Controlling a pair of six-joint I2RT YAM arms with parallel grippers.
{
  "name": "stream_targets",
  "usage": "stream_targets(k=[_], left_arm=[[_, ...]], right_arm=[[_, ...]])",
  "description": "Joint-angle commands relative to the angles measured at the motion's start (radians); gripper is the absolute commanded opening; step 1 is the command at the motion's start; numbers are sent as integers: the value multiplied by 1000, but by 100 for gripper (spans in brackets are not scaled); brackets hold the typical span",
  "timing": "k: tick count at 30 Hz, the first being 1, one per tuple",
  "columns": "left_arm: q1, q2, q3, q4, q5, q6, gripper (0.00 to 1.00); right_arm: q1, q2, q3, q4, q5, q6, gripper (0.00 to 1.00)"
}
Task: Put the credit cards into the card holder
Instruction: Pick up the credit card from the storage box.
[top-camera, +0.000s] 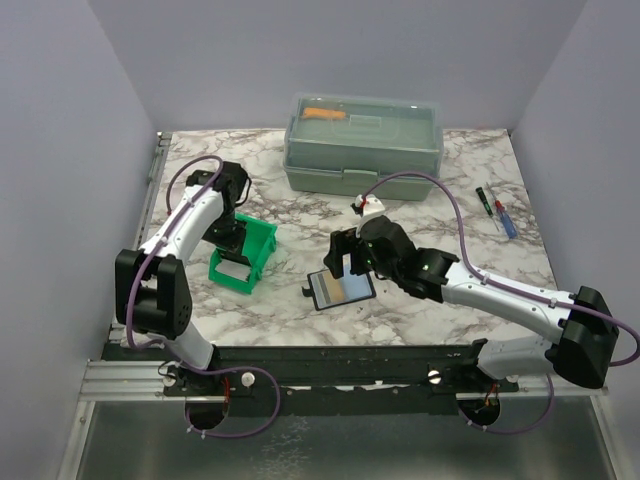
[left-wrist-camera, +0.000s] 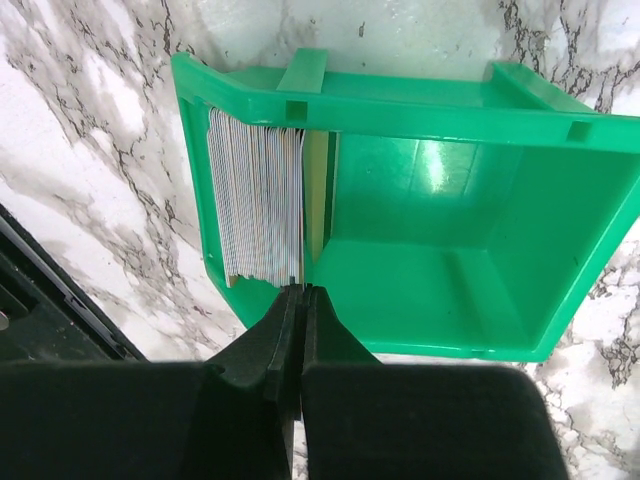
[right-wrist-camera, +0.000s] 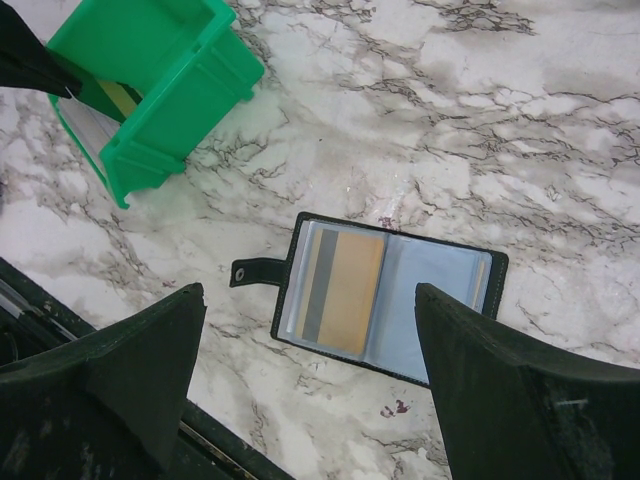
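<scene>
The credit cards (left-wrist-camera: 255, 200) stand on edge as a grey-silver stack in the near end of a green bin (left-wrist-camera: 430, 230), with a yellowish card (left-wrist-camera: 315, 200) beside them. My left gripper (left-wrist-camera: 301, 290) is inside the bin (top-camera: 245, 255), its tips pinched together on the near edge of the stack's last card. The card holder (right-wrist-camera: 430, 300) lies open on the marble with one yellowish card (right-wrist-camera: 345, 290) in its left pocket. My right gripper (right-wrist-camera: 310, 290) hovers above it, wide open and empty. The holder also shows in the top view (top-camera: 343, 289).
A big grey-green lidded toolbox (top-camera: 362, 145) stands at the back centre. Two pens (top-camera: 497, 212) lie at the right. A small white and red piece (top-camera: 368, 207) sits on the right wrist. A black rail (top-camera: 340, 358) runs along the table's near edge.
</scene>
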Motion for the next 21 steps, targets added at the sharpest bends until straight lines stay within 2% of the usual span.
stream_targets(k=[1, 9, 12, 15, 16, 18, 21], left_arm=[[-1, -46, -4, -21, -33, -4, 0], [-17, -196, 103, -50, -122, 79, 0], [-60, -316, 109, 47, -110, 177, 0], [-82, -493, -9, 325, 68, 380, 0], [-82, -554, -67, 442, 164, 441, 0], [-83, -645, -192, 721, 451, 566, 0], [-91, -622, -352, 1049, 760, 513, 0]], right_arm=[[3, 11, -1, 26, 7, 12, 88], [4, 16, -15, 16, 18, 21, 88], [0, 16, -30, 6, 22, 33, 88], [-10, 19, -35, -9, -8, 53, 88], [-19, 18, -35, -13, -34, 59, 88], [-53, 1, -46, 1, -131, 78, 88], [-127, -75, -117, 138, -379, 119, 88]])
